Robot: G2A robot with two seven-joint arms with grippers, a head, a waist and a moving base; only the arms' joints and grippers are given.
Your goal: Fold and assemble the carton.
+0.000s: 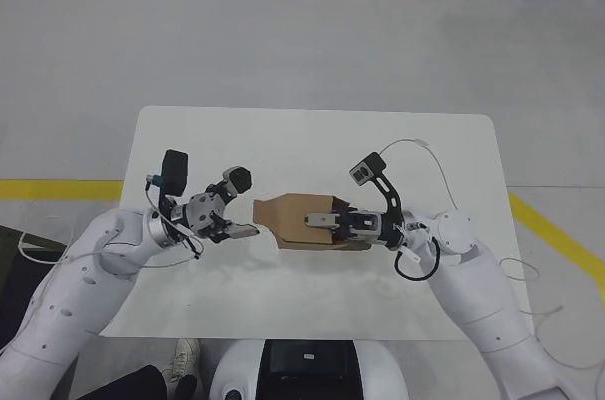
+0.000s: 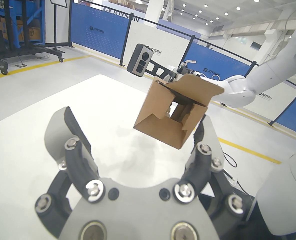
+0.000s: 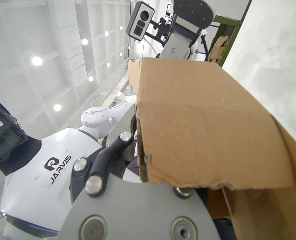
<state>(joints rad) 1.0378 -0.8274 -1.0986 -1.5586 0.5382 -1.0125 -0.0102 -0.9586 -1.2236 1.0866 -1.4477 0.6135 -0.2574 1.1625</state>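
A brown carton (image 1: 294,221) hangs over the middle of the white table (image 1: 312,140), partly folded, with one end open and its flaps loose. My right gripper (image 1: 324,221) is shut on the carton's right end, one finger lying over the top panel. In the right wrist view the carton (image 3: 200,131) hides most of that gripper's fingers. My left gripper (image 1: 244,206) stands open just left of the carton, apart from it. In the left wrist view its two fingers (image 2: 70,126) spread wide below the carton's open end (image 2: 168,111), with nothing between them.
The table is bare around the carton, with free room on every side. A yellow floor line (image 1: 52,188) runs past the table's left and right. The right arm's wrist camera (image 1: 365,170) sticks out above the carton's far side.
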